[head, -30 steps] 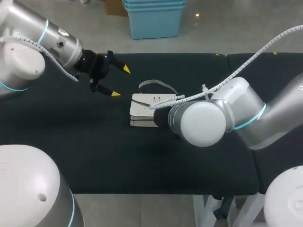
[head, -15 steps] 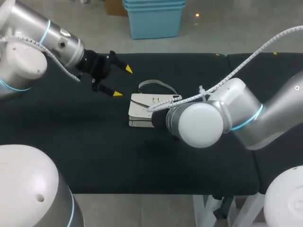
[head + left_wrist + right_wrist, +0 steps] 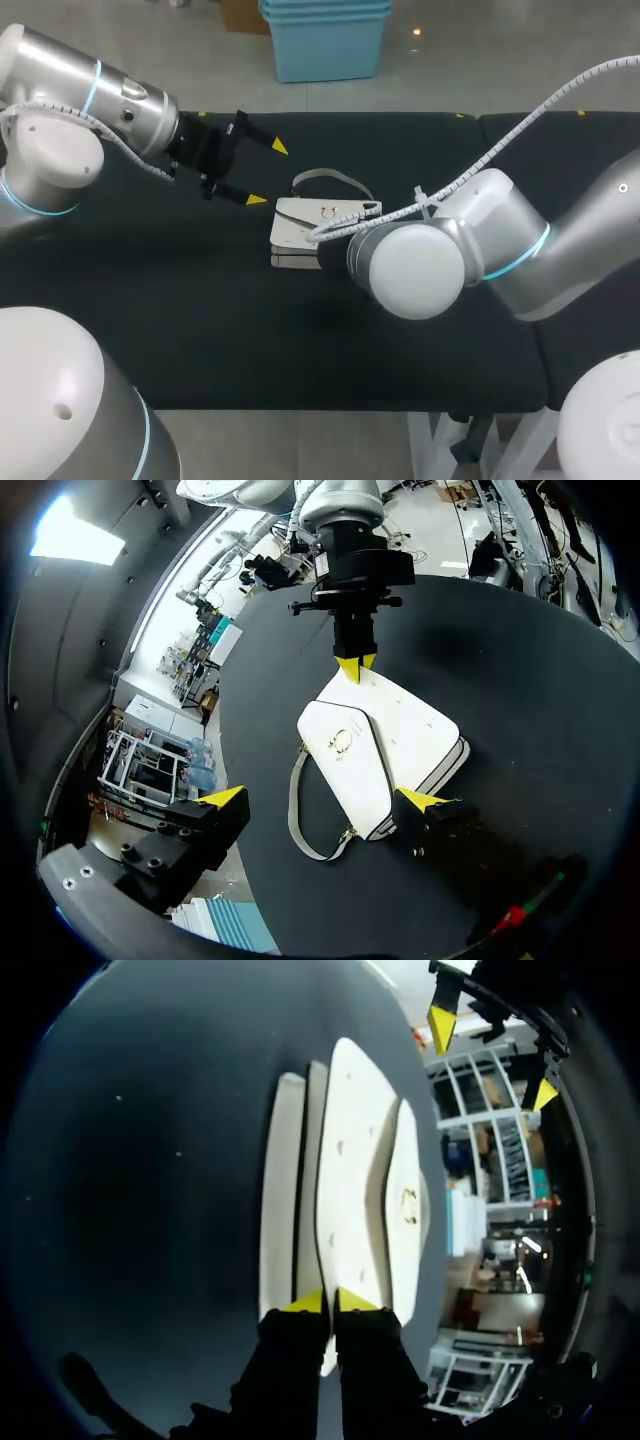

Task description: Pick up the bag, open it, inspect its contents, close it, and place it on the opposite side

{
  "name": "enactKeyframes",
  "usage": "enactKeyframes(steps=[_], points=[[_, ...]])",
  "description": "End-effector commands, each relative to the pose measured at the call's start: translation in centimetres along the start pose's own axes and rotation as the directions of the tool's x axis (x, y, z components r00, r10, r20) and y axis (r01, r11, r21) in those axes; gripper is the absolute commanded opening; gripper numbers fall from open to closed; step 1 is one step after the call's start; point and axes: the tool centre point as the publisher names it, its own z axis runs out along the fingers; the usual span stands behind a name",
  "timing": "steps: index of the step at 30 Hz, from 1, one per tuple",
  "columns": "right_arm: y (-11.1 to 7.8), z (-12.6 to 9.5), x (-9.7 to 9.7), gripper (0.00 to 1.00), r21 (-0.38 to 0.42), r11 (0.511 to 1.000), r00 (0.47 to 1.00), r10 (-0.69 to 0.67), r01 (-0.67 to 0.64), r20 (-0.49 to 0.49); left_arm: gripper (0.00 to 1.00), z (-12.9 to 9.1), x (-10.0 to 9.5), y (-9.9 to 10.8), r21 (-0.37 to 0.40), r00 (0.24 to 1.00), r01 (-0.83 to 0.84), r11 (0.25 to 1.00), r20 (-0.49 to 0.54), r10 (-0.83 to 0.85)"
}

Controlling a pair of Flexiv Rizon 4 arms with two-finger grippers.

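A white bag (image 3: 297, 233) with a grey strap (image 3: 331, 181) lies flat on the black table (image 3: 180, 300). My right gripper (image 3: 330, 1302) is shut on the thin edge of the bag (image 3: 352, 1180), with its yellow tips pressed close together. In the head view the right arm's wrist (image 3: 405, 270) hides that gripper. The left wrist view shows the right gripper (image 3: 352, 665) pinching the far edge of the bag (image 3: 385, 745). My left gripper (image 3: 267, 173) hovers open just left of the bag, holding nothing. The left gripper (image 3: 322, 800) spans the bag's near end and the strap (image 3: 298, 815).
The black table runs wide to the left and front of the bag. A seam (image 3: 478, 125) splits it from a second black section on the right. The table's front edge (image 3: 300, 408) lies well below the bag.
My right gripper has closed on the bag's edge and nudged the bag a little to the left. My left gripper has shifted slightly right, nearer the bag, still open.
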Motion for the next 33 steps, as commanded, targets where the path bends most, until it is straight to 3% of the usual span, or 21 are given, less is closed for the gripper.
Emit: enactKeyframes(steps=[1,3,8,9,14,33], points=[[-0.1,0.2,0.6,0.00,-0.009,1.000,0.765,0.003,0.003,0.644,0.97,0.4,1.0,-1.0,-0.010,0.996,-0.052,0.999,0.072,0.053],[-0.1,0.2,0.6,0.00,-0.009,1.000,0.765,0.003,0.003,0.644,0.77,0.6,1.2,-1.1,-0.012,0.993,-0.082,0.997,0.081,0.082],[-0.1,0.2,0.6,0.00,-0.009,1.000,0.765,0.003,0.003,0.644,0.73,1.3,2.5,-1.5,-0.002,0.984,-0.145,0.989,0.100,0.145],[-0.1,0.2,0.6,0.00,-0.009,1.000,0.765,0.003,0.003,0.644,0.59,1.6,2.7,-1.5,-0.001,0.983,-0.154,0.988,0.100,0.154],[-0.1,0.2,0.6,0.00,-0.009,1.000,0.765,0.003,0.003,0.644,0.44,2.8,3.4,-1.5,0.034,0.979,-0.176,0.984,0.110,0.172],[-0.1,0.2,0.6,0.00,-0.009,1.000,0.765,0.003,0.003,0.644,0.39,6.0,5.1,-1.2,0.098,0.979,-0.205,0.974,0.046,0.201]])
